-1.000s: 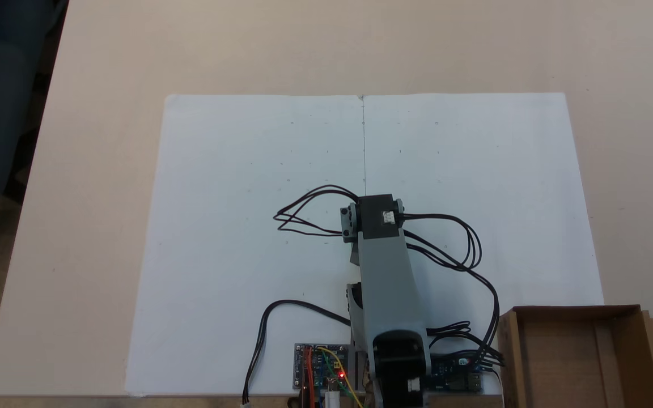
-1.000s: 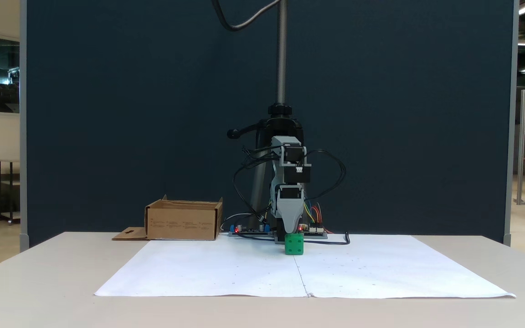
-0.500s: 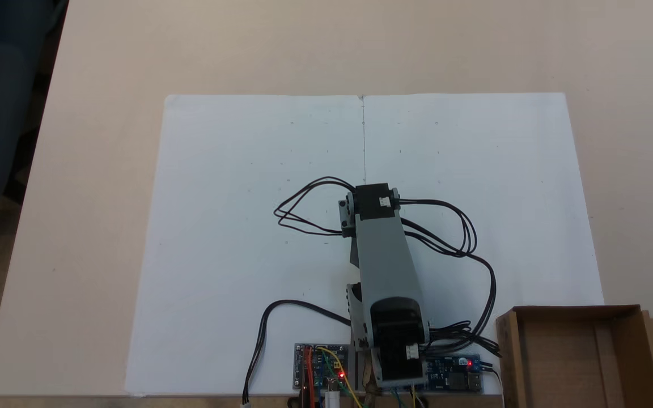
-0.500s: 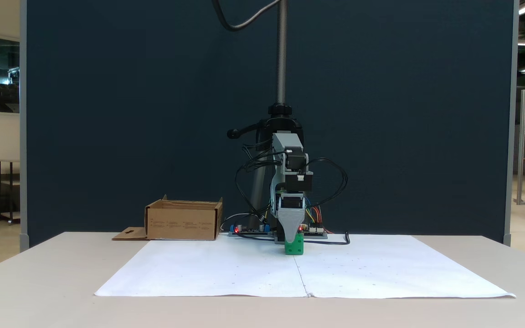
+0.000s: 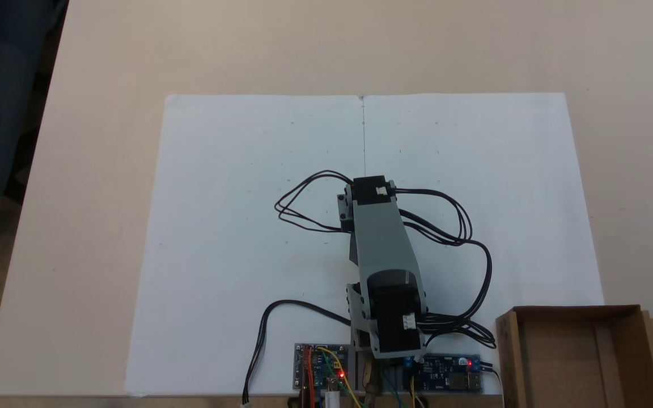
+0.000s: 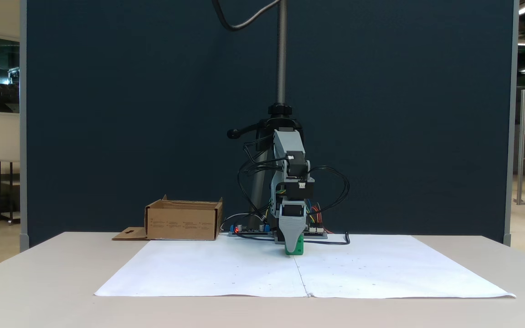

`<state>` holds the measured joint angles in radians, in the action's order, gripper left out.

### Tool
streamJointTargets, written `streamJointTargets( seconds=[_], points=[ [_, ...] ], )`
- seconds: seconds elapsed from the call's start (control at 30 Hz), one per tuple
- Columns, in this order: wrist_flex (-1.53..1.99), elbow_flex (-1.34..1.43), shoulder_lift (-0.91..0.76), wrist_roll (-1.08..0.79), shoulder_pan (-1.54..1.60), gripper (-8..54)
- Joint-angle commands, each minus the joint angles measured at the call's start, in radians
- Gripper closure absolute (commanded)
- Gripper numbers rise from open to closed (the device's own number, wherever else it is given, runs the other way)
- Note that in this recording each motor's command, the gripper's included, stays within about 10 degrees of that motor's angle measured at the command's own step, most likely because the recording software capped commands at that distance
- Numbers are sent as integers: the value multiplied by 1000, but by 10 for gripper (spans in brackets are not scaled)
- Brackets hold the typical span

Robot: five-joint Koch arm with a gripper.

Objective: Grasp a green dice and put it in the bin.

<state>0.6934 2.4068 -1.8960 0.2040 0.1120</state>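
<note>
Fixed view from above: arm (image 5: 382, 249) reaches out from its base over the white paper (image 5: 236, 226) on the counter (image 5: 105, 56); its own body hides whatever lies beneath the wrist.
Bin from above: bin (image 5: 615, 340) sits at the lower right corner, well apart from the arm's tip, open side up.
Fixed view from the front: gripper (image 6: 293, 248) is lowered over the green dice (image 6: 298, 249), whose green shows at the tip, resting on the paper.
Gripper state: one grey jaw faces the camera and covers the other, so I cannot tell whether it is released or clenched.
Bin from the front: at the left, behind the paper's edge.
Step in hand: likely the grasp itself.
Next move: calls for a firm squeeze, then a lift and a swing across to the bin.
</note>
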Motion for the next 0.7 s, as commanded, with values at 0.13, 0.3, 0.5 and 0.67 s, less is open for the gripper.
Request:
streamJointTargets(
  seconds=[0.13,0.3,0.5,0.67],
  points=[
    [-37,-9,29,-61,26,25],
    [-38,-9,46,-61,29,48],
    [-44,-8,51,-61,31,76],
    [-54,-6,51,-61,25,106]
  ],
)
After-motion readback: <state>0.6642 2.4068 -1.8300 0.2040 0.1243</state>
